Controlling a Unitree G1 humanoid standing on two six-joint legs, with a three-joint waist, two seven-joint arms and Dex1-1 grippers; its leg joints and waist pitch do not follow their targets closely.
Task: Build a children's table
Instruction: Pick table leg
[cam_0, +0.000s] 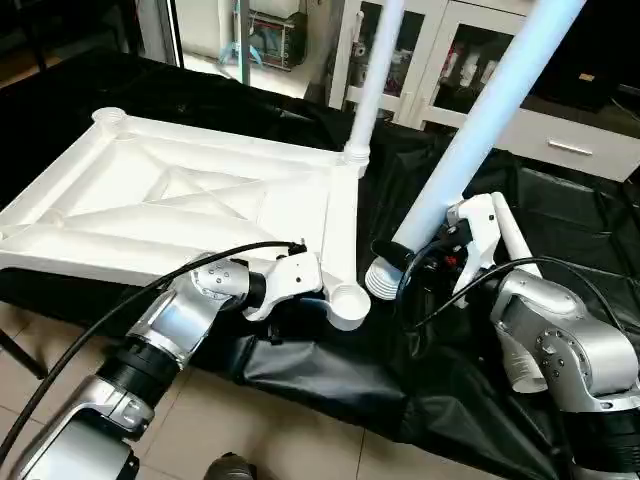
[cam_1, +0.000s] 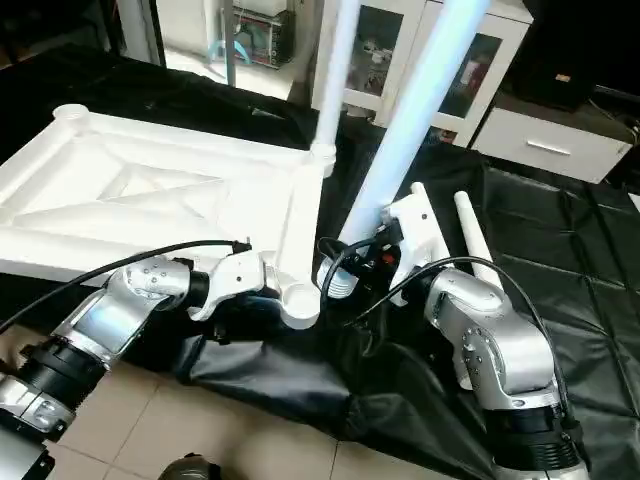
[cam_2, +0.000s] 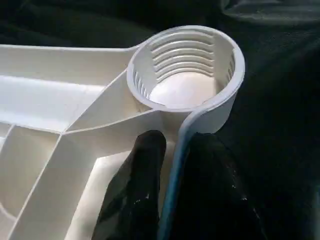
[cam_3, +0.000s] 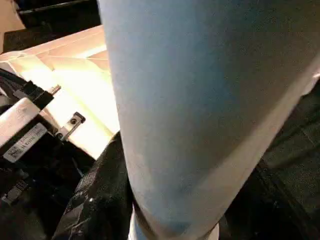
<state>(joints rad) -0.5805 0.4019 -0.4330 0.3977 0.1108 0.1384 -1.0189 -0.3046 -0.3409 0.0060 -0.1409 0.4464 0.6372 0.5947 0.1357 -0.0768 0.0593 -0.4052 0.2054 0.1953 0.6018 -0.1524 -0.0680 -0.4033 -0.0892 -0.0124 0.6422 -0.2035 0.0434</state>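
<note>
The children's table top (cam_0: 180, 200) lies upside down on a black cloth, ribbed underside up. One white leg (cam_0: 375, 80) stands upright in its far right corner socket. My left gripper (cam_0: 308, 290) is shut on the top's rim just beside the empty near right socket (cam_2: 185, 70), with one black finger (cam_2: 145, 160) on each side of the rim wall. My right gripper (cam_0: 425, 255) is shut on a second leg (cam_0: 470, 130), which leans up to the right. That leg's ribbed lower end hangs just right of the empty socket.
Another loose leg (cam_1: 478, 240) lies on the black cloth (cam_0: 560, 220) beside my right forearm. A white glass-door cabinet (cam_0: 450, 60) and a drawer unit (cam_0: 570, 140) stand behind. Tiled floor (cam_0: 250, 430) begins at the cloth's near edge.
</note>
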